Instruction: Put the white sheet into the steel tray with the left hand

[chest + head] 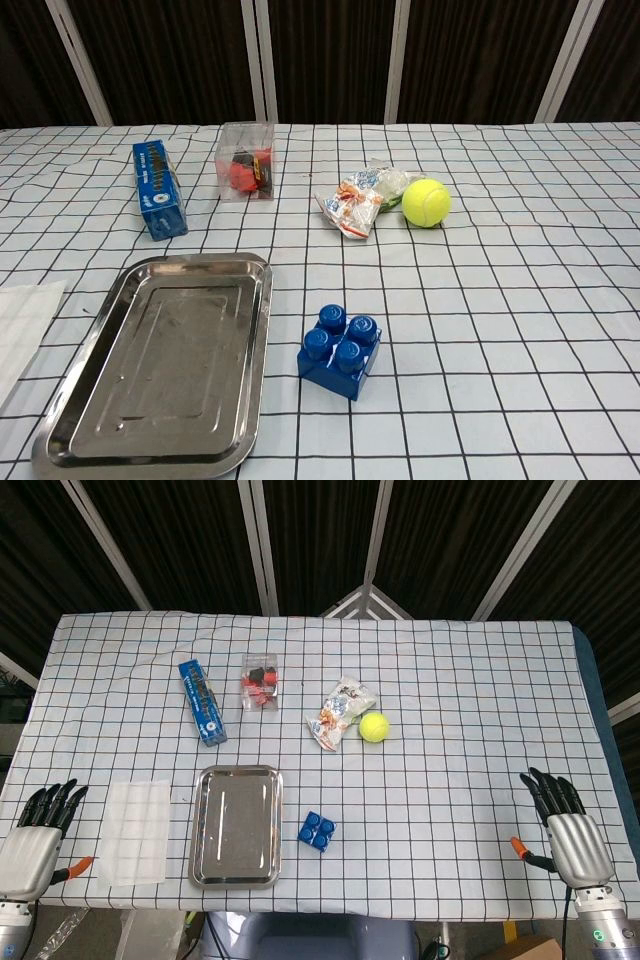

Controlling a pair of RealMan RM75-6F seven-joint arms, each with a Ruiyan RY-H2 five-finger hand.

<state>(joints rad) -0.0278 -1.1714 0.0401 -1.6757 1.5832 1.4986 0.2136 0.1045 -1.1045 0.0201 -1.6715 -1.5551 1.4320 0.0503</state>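
The white sheet lies flat on the checked tablecloth, just left of the steel tray; the chest view shows only its corner at the left edge. The tray is empty. My left hand is held above the table's front left corner, left of the sheet and apart from it, fingers spread and holding nothing. At the front right corner my right hand is held up the same way, fingers apart and empty. Neither hand shows in the chest view.
A blue toy brick sits right of the tray. Further back are a blue box, a clear box with red pieces, a snack packet and a yellow tennis ball.
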